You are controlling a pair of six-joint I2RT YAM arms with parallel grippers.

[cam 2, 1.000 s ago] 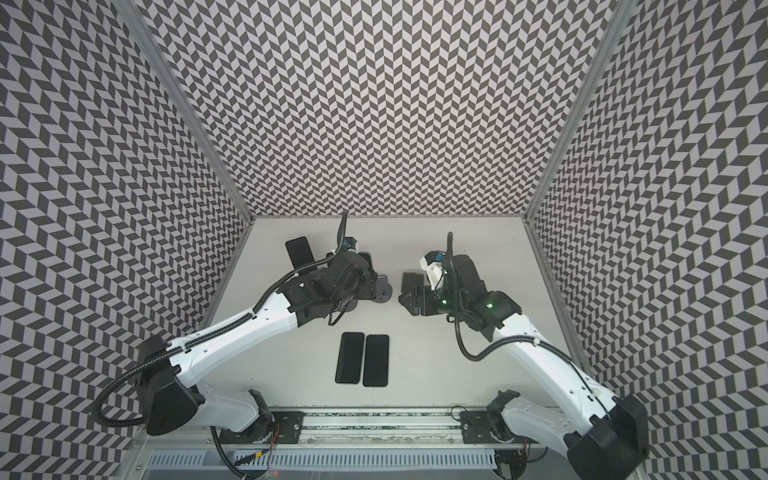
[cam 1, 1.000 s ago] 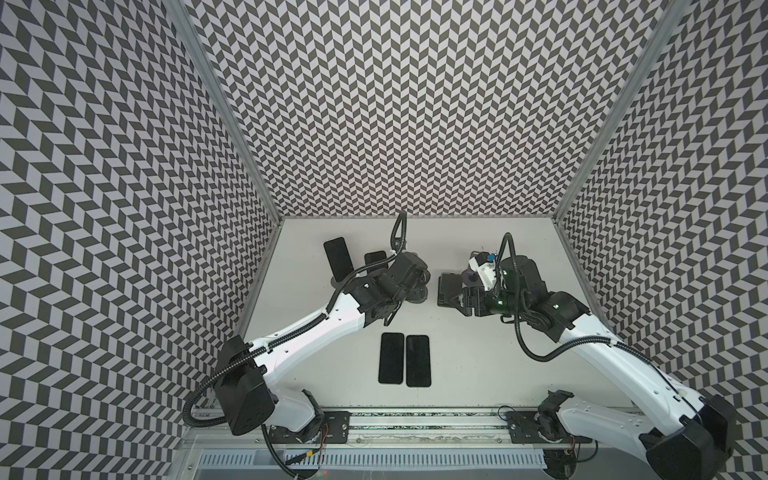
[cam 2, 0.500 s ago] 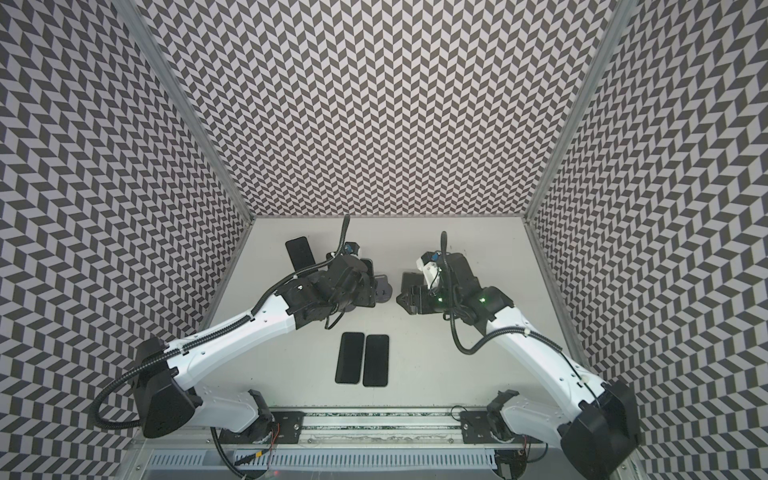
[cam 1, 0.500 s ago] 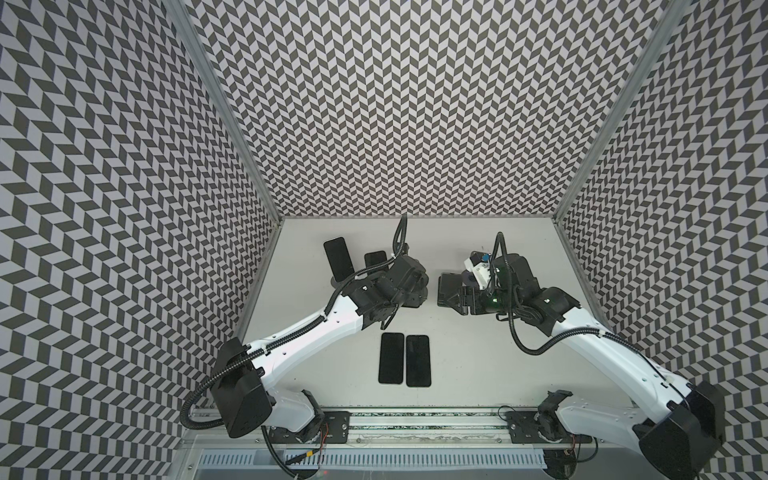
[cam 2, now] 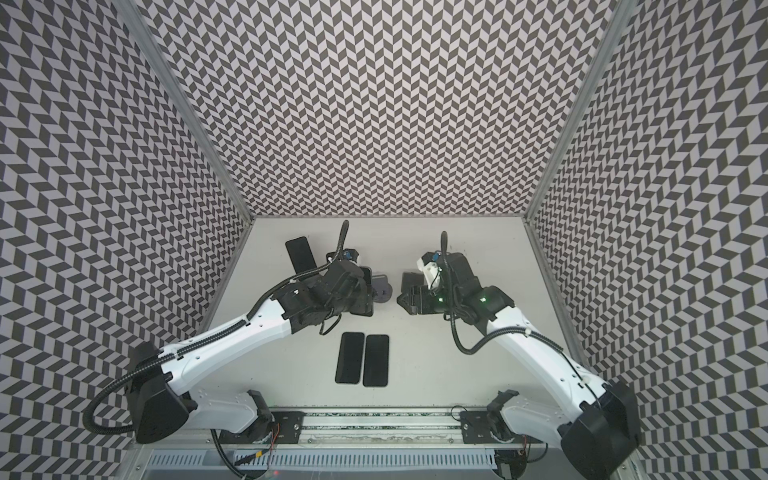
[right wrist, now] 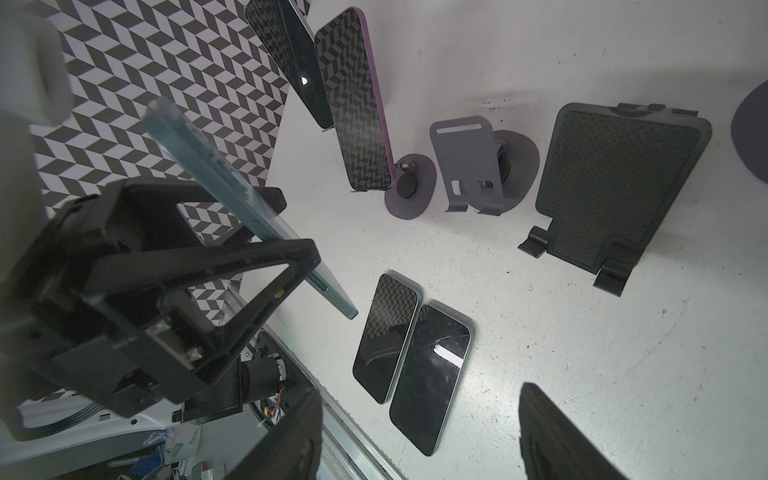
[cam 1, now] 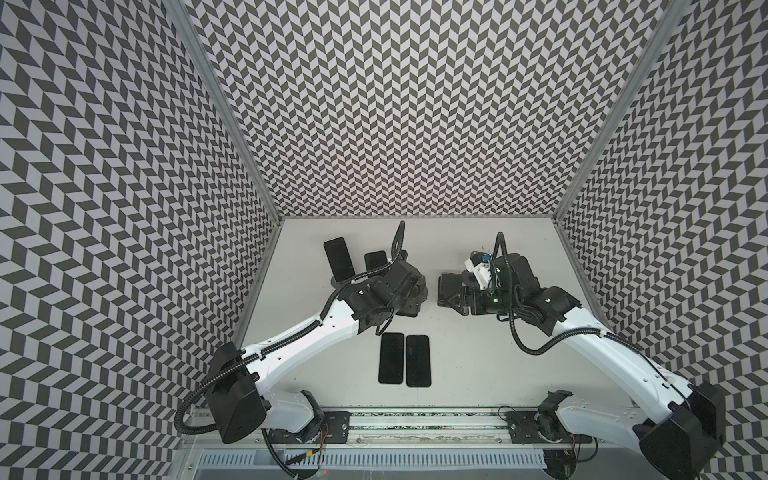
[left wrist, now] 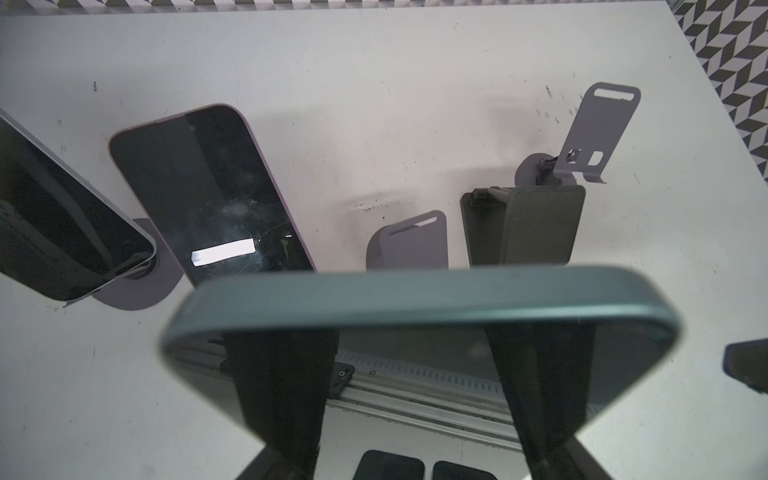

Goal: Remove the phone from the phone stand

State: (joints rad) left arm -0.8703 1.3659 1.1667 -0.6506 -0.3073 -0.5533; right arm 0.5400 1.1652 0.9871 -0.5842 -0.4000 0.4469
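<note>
Left hand [left wrist: 411,332] still clamps the teal phone [left wrist: 415,299], now drawn slightly back from the empty grey phone stand [left wrist: 409,243]. Right hand [right wrist: 417,390] remains spread and empty.

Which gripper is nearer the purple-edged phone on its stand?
Left. The left gripper, shut on a teal phone, hangs close to the purple-edged phone; the right gripper, open, sits farther off, beyond an empty grey stand.

My right claw [right wrist: 417,388] can pass over bare desk [cam 1: 478,365] at 4 o'clock from centre and along the back wall [cam 1: 415,124] at 12. Two flat phones [cam 1: 391,357] lie in the way at 6, two propped phones [cam 1: 338,259] crowd 10, and the grey stand [right wrist: 461,162] and black stand [right wrist: 615,178] block the middle.
</note>
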